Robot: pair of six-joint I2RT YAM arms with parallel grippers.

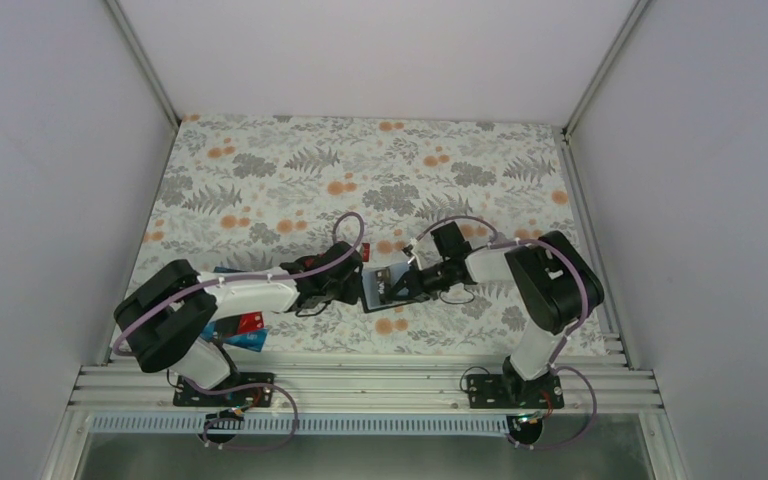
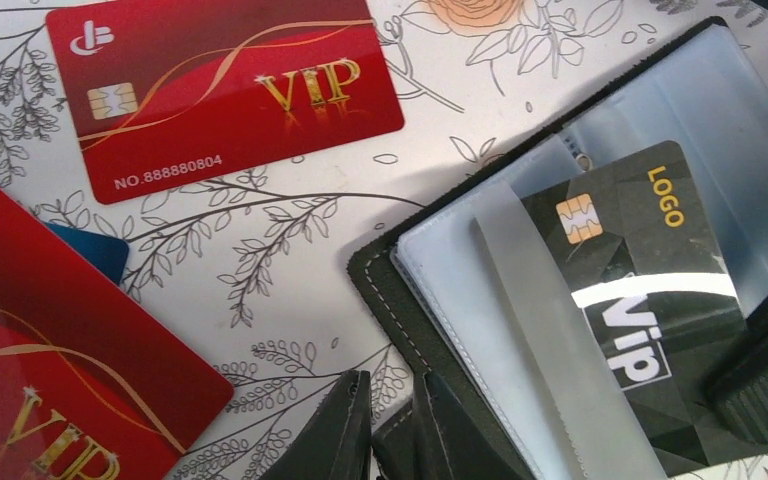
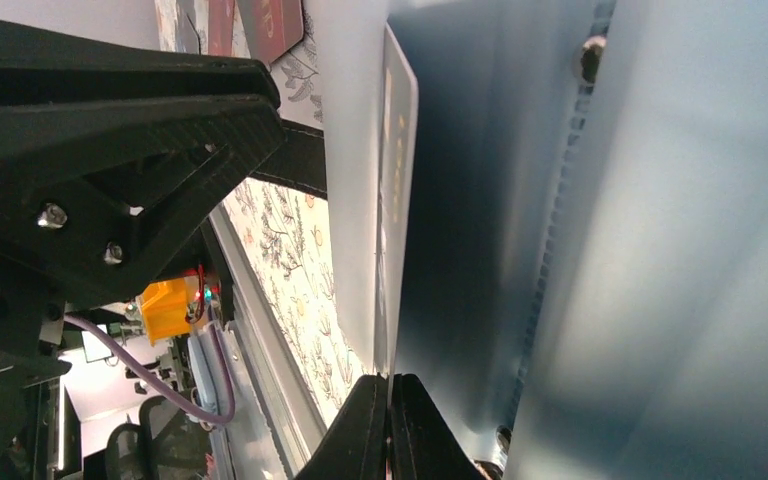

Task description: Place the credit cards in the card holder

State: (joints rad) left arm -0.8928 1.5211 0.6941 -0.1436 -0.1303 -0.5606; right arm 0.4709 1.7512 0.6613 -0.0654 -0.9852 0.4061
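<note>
Left wrist view.

- Red card [image 2: 225, 90], upper left: "VIP" read in gold; "NO.888880804" noted in light print near lower edge.
- Second red card [image 2: 50, 370], lower left: gold "VIP", cut off by frame edge.
- Black card [image 2: 630, 300], right, partly under clear sleeve of card holder [image 2: 390, 290]: "LOGO" read in yellow, "Vip" in white.

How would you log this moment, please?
right hand: shut on black VIP card | card: partly inside card holder | left hand: pinching holder's edge | loose: red VIP cards
</note>
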